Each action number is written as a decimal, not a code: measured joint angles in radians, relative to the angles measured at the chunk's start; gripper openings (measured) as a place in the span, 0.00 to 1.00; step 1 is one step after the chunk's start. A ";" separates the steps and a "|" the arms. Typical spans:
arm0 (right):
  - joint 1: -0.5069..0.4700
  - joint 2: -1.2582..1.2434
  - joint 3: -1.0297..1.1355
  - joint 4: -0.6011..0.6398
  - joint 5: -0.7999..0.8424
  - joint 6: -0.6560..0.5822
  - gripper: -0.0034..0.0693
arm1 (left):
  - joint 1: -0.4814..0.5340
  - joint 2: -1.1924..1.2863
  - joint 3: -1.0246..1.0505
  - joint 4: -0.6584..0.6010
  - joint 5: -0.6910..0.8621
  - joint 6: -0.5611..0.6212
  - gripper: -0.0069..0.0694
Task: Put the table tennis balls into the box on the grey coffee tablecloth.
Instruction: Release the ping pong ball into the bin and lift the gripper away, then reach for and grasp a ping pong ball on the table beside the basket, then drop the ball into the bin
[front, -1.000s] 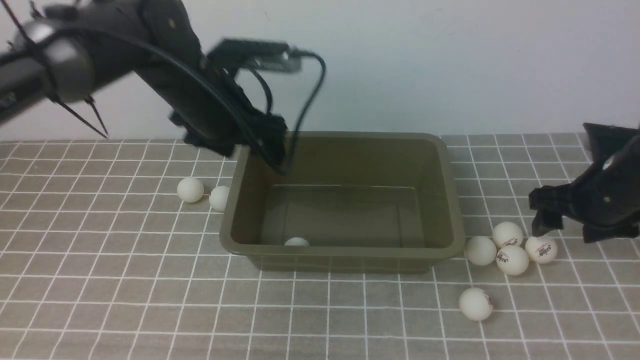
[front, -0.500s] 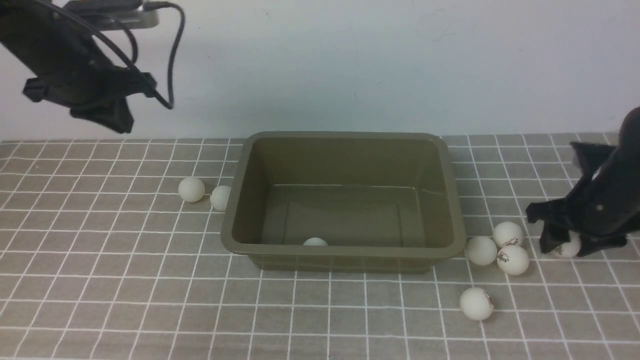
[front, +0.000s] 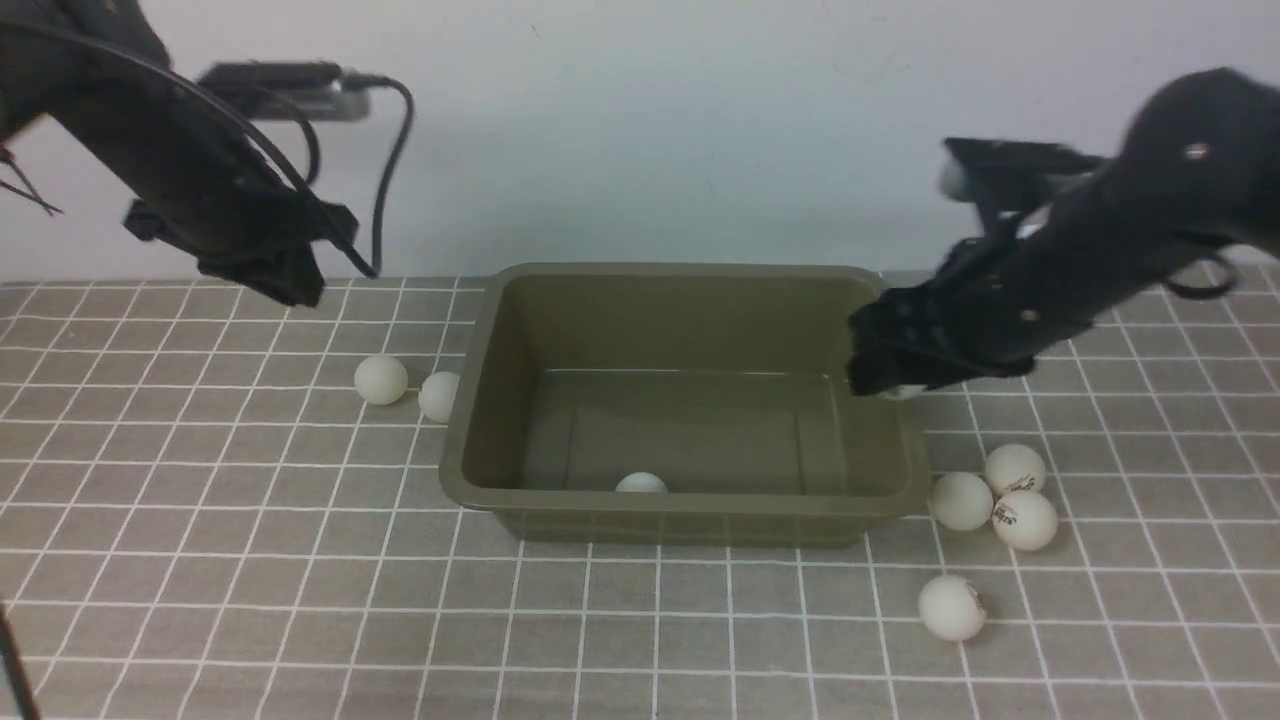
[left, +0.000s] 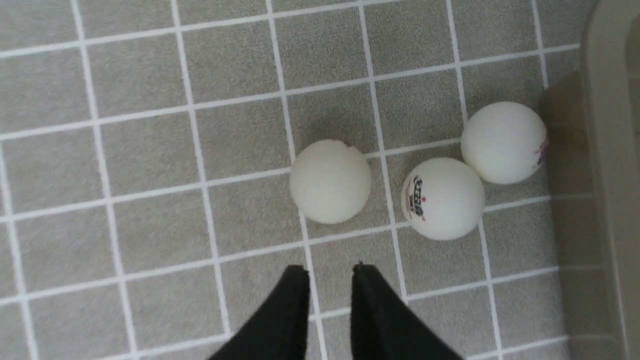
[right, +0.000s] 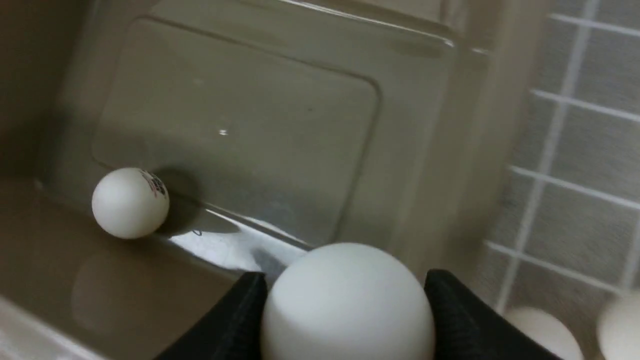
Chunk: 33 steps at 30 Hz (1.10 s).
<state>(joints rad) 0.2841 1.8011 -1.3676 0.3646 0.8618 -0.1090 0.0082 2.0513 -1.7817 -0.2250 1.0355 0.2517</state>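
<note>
The olive-brown box (front: 905, 440) stands mid-cloth on the grey coffee tablecloth (front: 250, 560). One table tennis ball (front: 641, 483) lies inside by the near wall and also shows in the right wrist view (right: 130, 202). My right gripper (front: 890, 378) is shut on a ball (right: 345, 305) and holds it above the box's right rim. My left gripper (front: 285, 280) hovers high over the cloth left of the box, jaws nearly together and empty (left: 330, 272). Three balls (front: 381, 380) (front: 440, 396) lie left of the box. The left wrist view shows three balls (left: 330, 181) (left: 443, 198) (left: 503, 142).
Three balls (front: 1015, 468) (front: 961, 500) (front: 1025, 520) cluster on the cloth right of the box, and one more (front: 951, 607) lies nearer the front. A pale wall runs behind the cloth. The box rim (left: 607, 150) edges the left wrist view.
My right gripper closed on a ball from the right cluster and carried it up and left over the box rim. My left arm left the box and swung left. The ball inside rolled right.
</note>
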 joint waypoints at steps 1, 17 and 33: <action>0.005 0.029 -0.032 0.000 0.023 0.000 0.61 | -0.005 0.022 0.000 0.000 -0.016 0.001 0.33; 0.008 -0.267 -0.189 -0.483 0.361 0.179 0.55 | -0.027 0.234 0.000 0.000 -0.203 0.003 0.73; -0.390 -0.353 0.130 -0.265 0.312 0.174 0.29 | -0.083 0.010 -0.231 -0.122 0.165 0.078 0.55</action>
<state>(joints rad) -0.1060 1.4484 -1.2375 0.0999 1.1735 0.0652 -0.0745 2.0615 -2.0130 -0.3472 1.2001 0.3299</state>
